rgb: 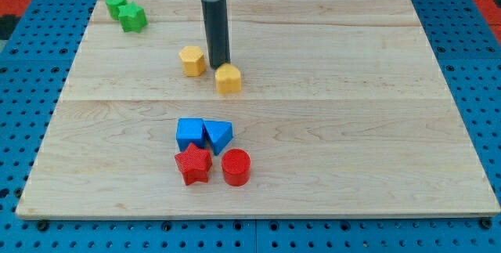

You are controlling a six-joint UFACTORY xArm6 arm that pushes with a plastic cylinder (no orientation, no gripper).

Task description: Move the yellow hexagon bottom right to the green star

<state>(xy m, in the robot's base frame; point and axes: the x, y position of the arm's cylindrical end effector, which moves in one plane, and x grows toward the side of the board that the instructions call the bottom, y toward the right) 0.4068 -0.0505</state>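
Note:
Two yellow blocks lie in the upper middle of the wooden board (352, 128). The left one (192, 60) looks like a hexagon; the shape of the right one (228, 79) is unclear. My tip (219, 66) stands between them, touching or almost touching the upper left of the right block. Two green blocks sit together at the board's top left, a smaller one (117, 3) and a larger one (133, 18). I cannot tell which of them is the star.
A blue cube (190, 134) and a blue triangle (218, 135) sit side by side below the middle. A red star (193, 164) and a red cylinder (236, 167) lie just below them. A blue pegboard surrounds the board.

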